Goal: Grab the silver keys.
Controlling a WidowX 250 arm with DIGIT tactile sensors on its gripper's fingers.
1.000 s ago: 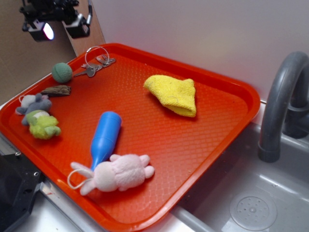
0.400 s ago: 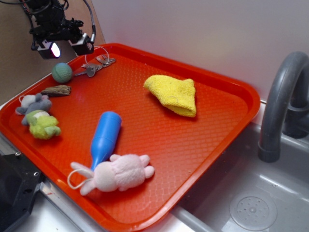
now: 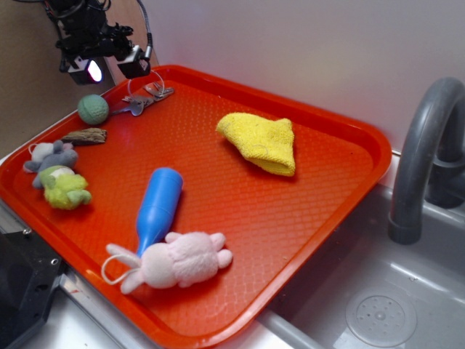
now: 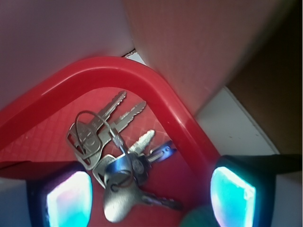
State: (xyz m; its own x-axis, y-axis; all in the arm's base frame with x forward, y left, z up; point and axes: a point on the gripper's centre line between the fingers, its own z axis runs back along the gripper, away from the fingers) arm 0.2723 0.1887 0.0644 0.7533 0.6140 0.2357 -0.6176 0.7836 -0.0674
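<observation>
The silver keys [image 3: 145, 97] lie flat in the far left corner of the red tray [image 3: 341, 182], a bunch of grey metal keys on a thin wire ring. In the wrist view the keys [image 4: 116, 161] fill the middle, spread on the tray floor just inside its curved rim [image 4: 142, 78]. My gripper [image 3: 112, 69] hangs above and a little left of them, open, its two lit fingertips [image 4: 232, 191] wide apart with the bunch showing between them. Nothing is held. The gripper [image 4: 150, 194] is apart from the keys.
A teal ball [image 3: 93, 109] sits just left of the keys, a brown bark piece [image 3: 85, 136] below it. Plush toys [image 3: 58, 178], a blue bottle [image 3: 158, 207], a pink bunny [image 3: 174, 260] and a yellow cloth [image 3: 261, 142] lie on the tray. A wall is close behind; a sink and faucet [image 3: 425, 160] are at right.
My gripper has come down and shifted right, from the upper left corner toward the keys. The keys and the other things have not moved.
</observation>
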